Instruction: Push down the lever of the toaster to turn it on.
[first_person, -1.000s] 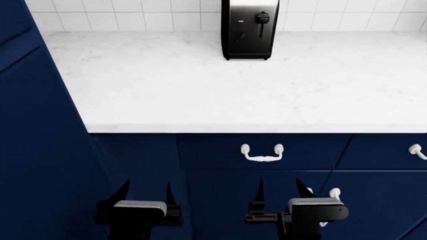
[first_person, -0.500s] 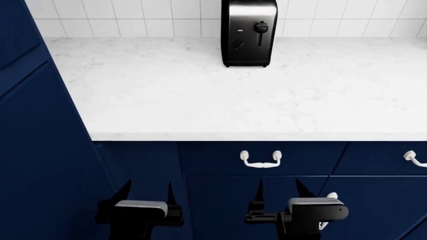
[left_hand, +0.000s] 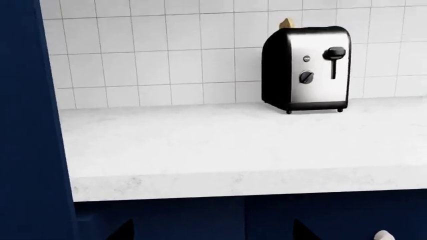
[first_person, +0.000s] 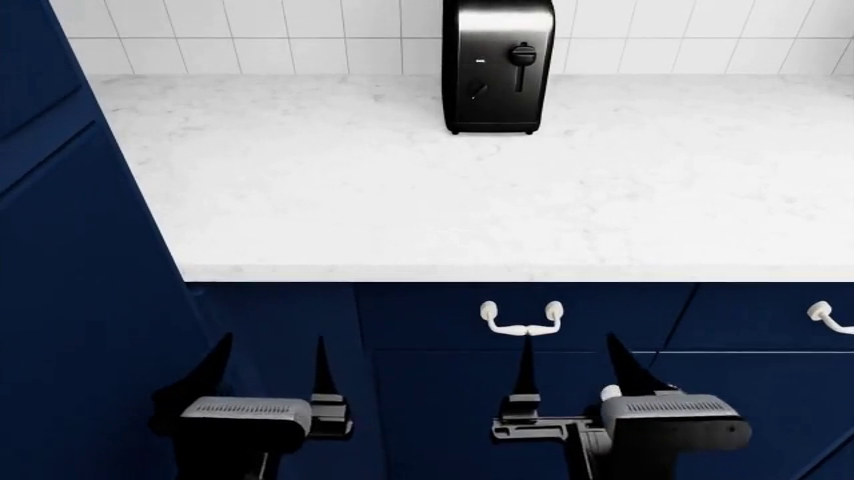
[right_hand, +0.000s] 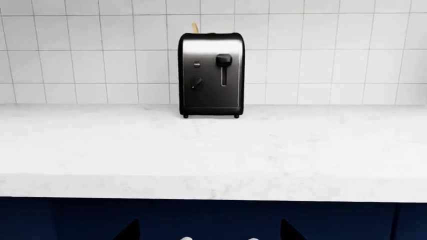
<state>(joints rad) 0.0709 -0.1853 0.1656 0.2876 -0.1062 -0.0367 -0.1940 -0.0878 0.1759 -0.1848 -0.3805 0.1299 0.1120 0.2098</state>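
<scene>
The glossy black toaster (first_person: 498, 65) stands at the back of the white counter against the tiled wall; it also shows in the left wrist view (left_hand: 307, 67) and the right wrist view (right_hand: 211, 74). Its black lever (first_person: 523, 55) sits at the top of a vertical slot; it shows too in the left wrist view (left_hand: 333, 53) and the right wrist view (right_hand: 223, 60). A tan slice (left_hand: 287, 23) pokes out on top. My left gripper (first_person: 267, 360) and right gripper (first_person: 574, 358) are open and empty, low in front of the blue cabinets, far from the toaster.
The white marble counter (first_person: 467, 200) runs across, with its front edge above blue drawers. A white drawer handle (first_person: 522, 317) sits just above my right gripper; another (first_person: 827, 317) is at the right. A tall blue cabinet (first_person: 67, 250) walls the left side.
Both grippers have risen a little toward the counter edge; the right one has shifted slightly right. The head view tilted between the two earlier frames and holds steady now.
</scene>
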